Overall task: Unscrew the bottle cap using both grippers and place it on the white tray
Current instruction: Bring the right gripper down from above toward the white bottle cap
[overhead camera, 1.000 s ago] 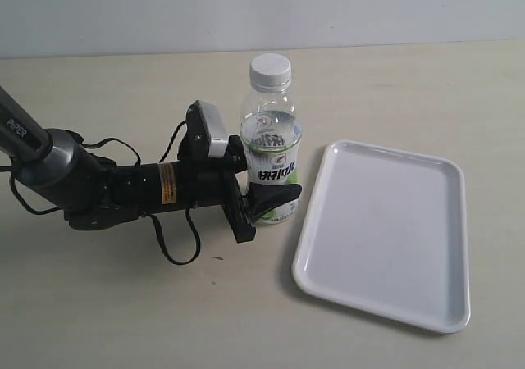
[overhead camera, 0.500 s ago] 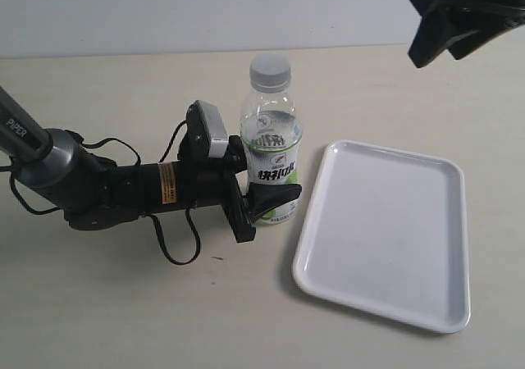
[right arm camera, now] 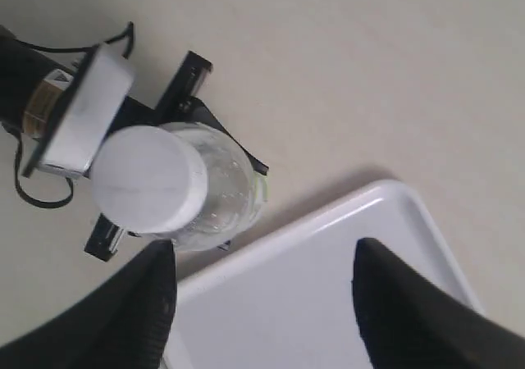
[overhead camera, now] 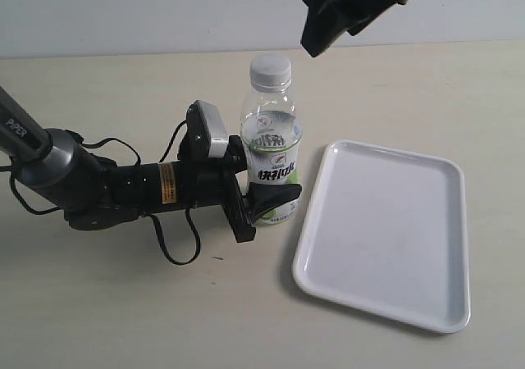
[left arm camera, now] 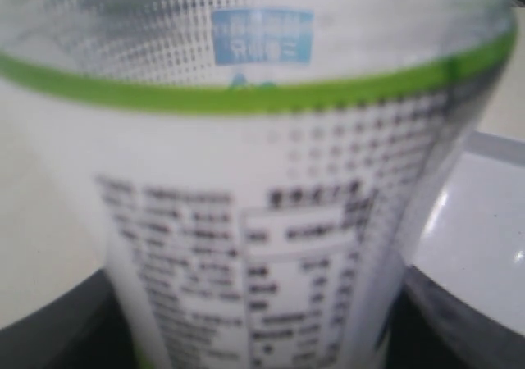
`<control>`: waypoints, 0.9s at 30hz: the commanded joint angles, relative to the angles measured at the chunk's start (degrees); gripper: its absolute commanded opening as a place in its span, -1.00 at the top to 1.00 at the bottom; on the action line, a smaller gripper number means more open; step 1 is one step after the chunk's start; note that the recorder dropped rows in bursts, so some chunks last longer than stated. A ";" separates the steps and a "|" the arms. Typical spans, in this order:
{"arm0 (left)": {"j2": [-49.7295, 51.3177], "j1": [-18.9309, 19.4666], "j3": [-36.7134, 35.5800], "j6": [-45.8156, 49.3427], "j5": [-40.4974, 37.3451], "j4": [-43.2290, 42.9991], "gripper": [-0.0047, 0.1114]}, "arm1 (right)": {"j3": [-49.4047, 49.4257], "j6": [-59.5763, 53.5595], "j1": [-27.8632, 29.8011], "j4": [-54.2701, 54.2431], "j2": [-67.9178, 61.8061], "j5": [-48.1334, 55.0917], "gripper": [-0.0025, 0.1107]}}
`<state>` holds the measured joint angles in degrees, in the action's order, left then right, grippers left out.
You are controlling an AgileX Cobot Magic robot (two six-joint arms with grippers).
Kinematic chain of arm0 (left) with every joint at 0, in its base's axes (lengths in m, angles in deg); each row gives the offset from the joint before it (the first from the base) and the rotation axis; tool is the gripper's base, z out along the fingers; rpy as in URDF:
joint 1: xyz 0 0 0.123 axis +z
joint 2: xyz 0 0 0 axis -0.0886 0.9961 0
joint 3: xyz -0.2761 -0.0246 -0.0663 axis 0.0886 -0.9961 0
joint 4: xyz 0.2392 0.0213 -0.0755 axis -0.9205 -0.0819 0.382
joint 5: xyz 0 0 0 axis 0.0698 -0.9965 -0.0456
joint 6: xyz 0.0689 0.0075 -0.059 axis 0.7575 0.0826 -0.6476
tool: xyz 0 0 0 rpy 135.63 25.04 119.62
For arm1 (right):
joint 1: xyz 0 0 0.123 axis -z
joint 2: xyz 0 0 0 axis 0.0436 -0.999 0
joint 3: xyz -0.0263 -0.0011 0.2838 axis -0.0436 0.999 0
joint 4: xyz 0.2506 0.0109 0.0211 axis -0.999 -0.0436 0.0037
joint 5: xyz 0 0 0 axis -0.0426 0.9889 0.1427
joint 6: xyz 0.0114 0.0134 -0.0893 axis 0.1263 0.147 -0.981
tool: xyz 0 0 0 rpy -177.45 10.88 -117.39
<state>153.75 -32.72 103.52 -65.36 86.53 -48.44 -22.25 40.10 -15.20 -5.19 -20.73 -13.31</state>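
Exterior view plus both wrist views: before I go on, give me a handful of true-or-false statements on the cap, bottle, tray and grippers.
1. The small round white ribbed plastic bottle cap sits on the small clear plastic bottle. True.
2. The left gripper is closed round the bottle's labelled body. True.
3. The flat glossy white rectangular plastic tray holds the cap. False: the cap is on the bottle.
4. The right gripper is shut on the cap. False: it hangs open above the bottle, touching nothing.
5. The bottle lies on its side. False: it stands upright beside the tray.
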 commanded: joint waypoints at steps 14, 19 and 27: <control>0.02 -0.40 0.00 0.56 -2.51 -0.21 0.91 | 0.67 5.51 -2.90 7.87 3.25 -2.45 0.96; 0.02 -0.40 0.00 0.56 -2.95 -1.06 0.91 | 15.70 5.51 1.55 7.98 17.38 -15.46 0.96; 0.02 -0.40 0.00 0.56 -2.95 -1.29 0.91 | 24.09 5.66 5.82 7.57 31.48 -18.80 0.96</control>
<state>153.75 -32.72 103.52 -65.36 86.42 -48.75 1.45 45.57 -9.80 3.23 9.58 -31.45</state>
